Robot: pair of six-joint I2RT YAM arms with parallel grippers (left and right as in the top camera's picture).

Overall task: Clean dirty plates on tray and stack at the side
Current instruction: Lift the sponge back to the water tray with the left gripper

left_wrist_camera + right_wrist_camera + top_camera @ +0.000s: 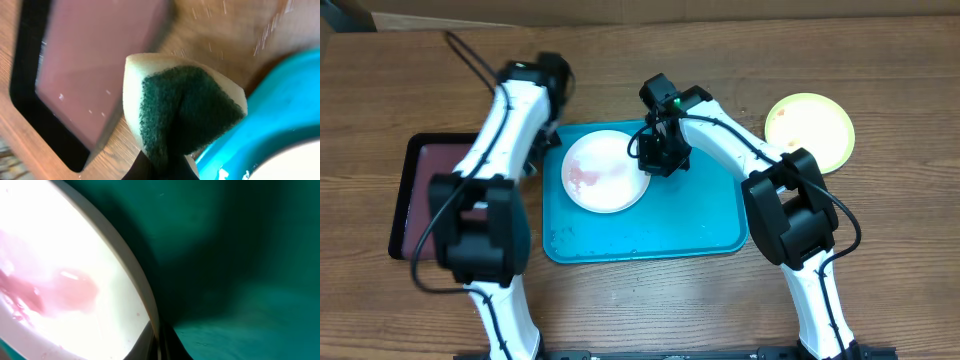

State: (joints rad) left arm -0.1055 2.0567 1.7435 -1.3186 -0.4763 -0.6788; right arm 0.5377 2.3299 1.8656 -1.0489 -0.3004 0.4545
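By the right gripper [159, 341] the rim of the white plate [605, 172] is pinched; pink-red smears are seen on the plate, which is set in the tray [692, 218], left half. A sponge [185, 110] is clenched in the left gripper [161, 169], over the bench [650, 300] between the tray and a black tray [404, 190]. The yellow-green plate [809, 128] is set on the bench beyond the tray's right end.

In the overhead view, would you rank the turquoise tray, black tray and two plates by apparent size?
Turquoise rectangular plastic tray
Black maroon-lined tray, partly hidden
White round plate and yellow-green round plate look alike
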